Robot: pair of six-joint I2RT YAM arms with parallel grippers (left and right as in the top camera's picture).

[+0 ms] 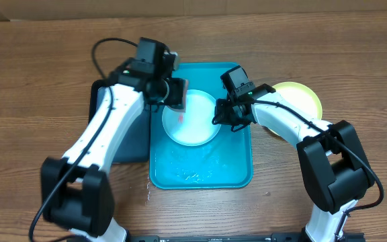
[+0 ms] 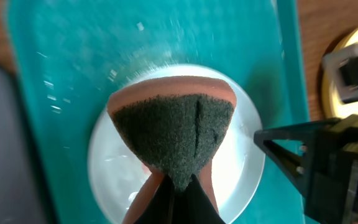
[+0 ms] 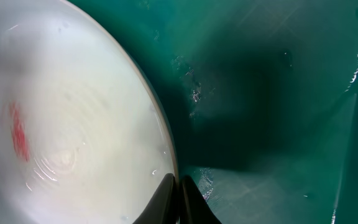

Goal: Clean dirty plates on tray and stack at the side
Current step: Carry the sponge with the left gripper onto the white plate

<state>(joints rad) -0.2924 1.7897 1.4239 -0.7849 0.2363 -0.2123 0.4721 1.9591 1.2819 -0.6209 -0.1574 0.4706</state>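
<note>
My left gripper [image 2: 179,186] is pinching a wedge of orange-brown sponge [image 2: 173,134] with a dark green scouring face, well above a pale bluish-white round plastic plate [image 2: 241,180]. My right gripper [image 3: 179,190] has its jaws pressed together, tips at that plate's right rim; I cannot tell whether the rim is nipped. The plate lies in the far half of a bright turquoise rectangular plastic tray [image 1: 237,168] on a brown wooden table [image 1: 32,81]. The right wrist view shows a blurred red smear [image 3: 18,134] on the plate. The overhead shows it as a small mark left of centre. Water droplets [image 1: 193,176] speckle the tray's near half. A yellow-green round plastic plate [image 1: 304,97] sits on the table right of the tray. A dark navy tray [image 1: 130,144] sits just beside its left edge.
</note>
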